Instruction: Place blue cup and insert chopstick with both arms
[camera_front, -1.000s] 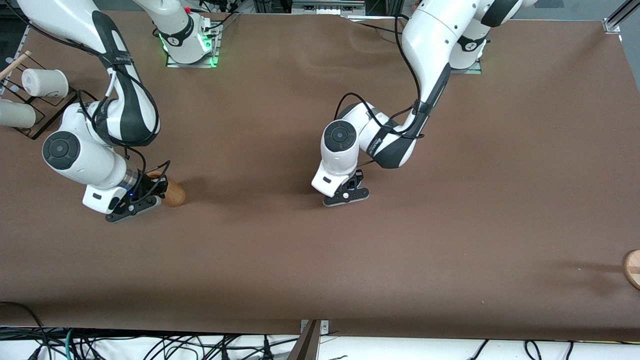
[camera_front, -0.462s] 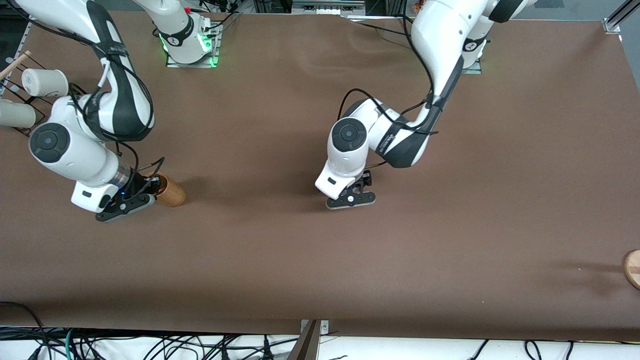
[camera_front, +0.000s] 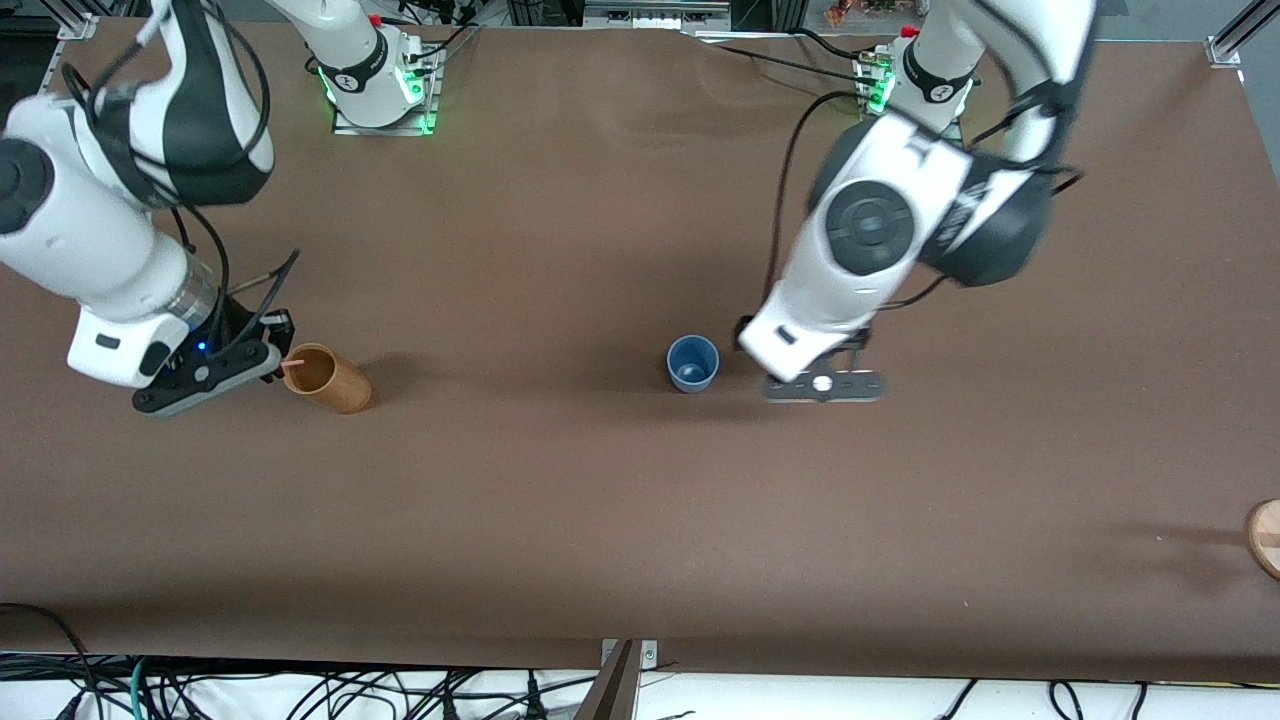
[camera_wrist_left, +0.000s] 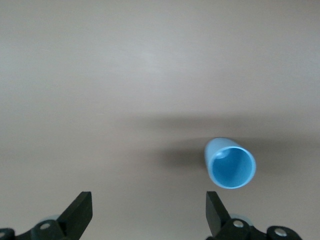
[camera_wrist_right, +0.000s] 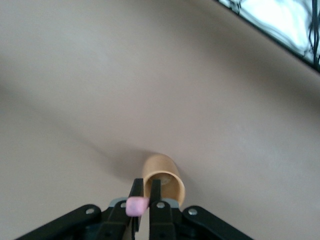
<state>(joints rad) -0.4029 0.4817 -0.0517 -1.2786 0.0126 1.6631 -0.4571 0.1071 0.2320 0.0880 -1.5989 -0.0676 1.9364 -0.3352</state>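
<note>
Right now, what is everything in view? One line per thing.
blue cup: one, light blue, upright mid-table, not held.
chopstick: one, pink, held by the right gripper.
wooden cup: one, brown, upright, toward the right arm's end.
wooden disc: one, tan, at the table edge, left arm's end.
table: one, brown.
left gripper: one, black, open, beside the blue cup.
right gripper: one, black, shut on the chopstick, over the wooden cup's rim.

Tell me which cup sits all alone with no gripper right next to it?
The blue cup, standing mid-table. The left gripper is open and off it, while the brown wooden cup has the right gripper beside it, holding the pink chopstick.
</note>
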